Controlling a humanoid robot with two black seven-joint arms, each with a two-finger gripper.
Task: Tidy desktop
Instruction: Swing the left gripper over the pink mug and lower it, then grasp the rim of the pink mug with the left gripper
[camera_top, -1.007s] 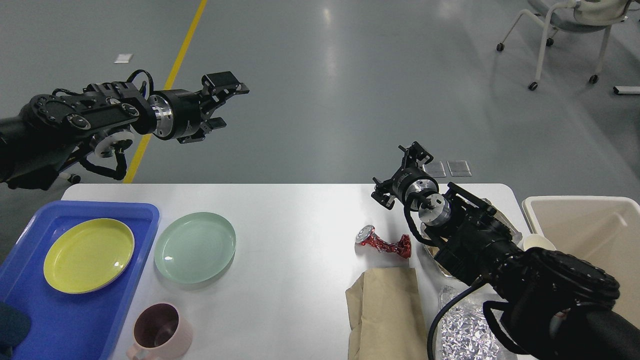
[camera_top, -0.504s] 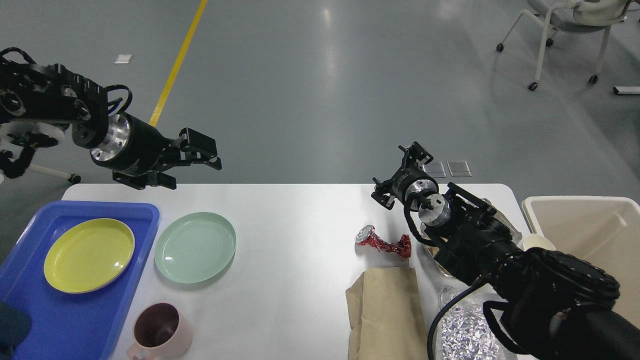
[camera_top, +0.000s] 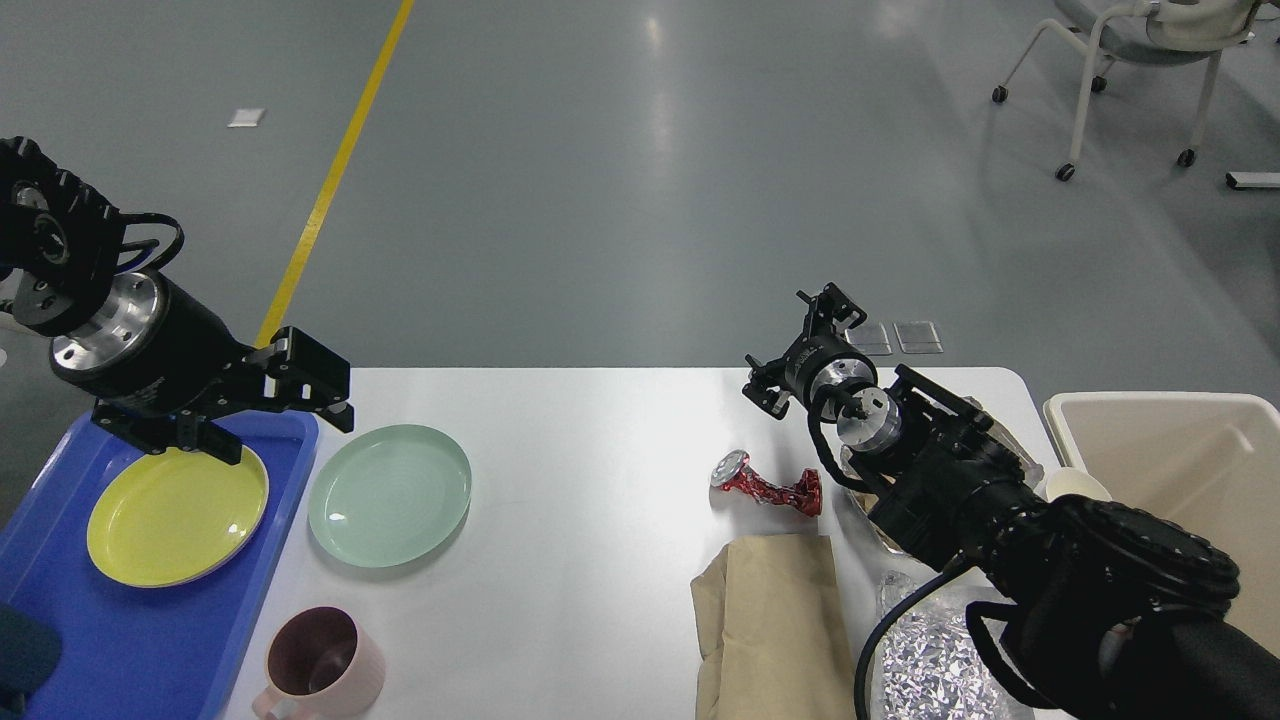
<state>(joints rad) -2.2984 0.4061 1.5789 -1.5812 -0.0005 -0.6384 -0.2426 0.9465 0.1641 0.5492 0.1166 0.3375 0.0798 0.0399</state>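
Note:
The white desktop (camera_top: 590, 450) holds a pale green plate (camera_top: 390, 494), a pink mug (camera_top: 320, 662) at the front, a crumpled red foil wrapper (camera_top: 768, 486), a brown paper bag (camera_top: 775, 625) and crinkled silver foil (camera_top: 925, 660). A yellow plate (camera_top: 175, 510) lies in the blue tray (camera_top: 130, 640) at the left. My left gripper (camera_top: 288, 434) hangs open and empty over the tray's far right corner, just left of the green plate. Above the table's far right part, my right gripper (camera_top: 798, 345) points away, fingers apart, holding nothing; the red wrapper is below it.
A beige bin (camera_top: 1170, 440) stands at the right edge, with a white cup (camera_top: 1075, 485) partly hidden by my right arm. Beyond the table lie grey floor, a yellow line (camera_top: 335, 160) and a wheeled chair (camera_top: 1130, 70).
My left arm swung back toward me and to the left, from out over the floor beyond the table to the tray's far edge, gripper staying open. The right arm has not moved.

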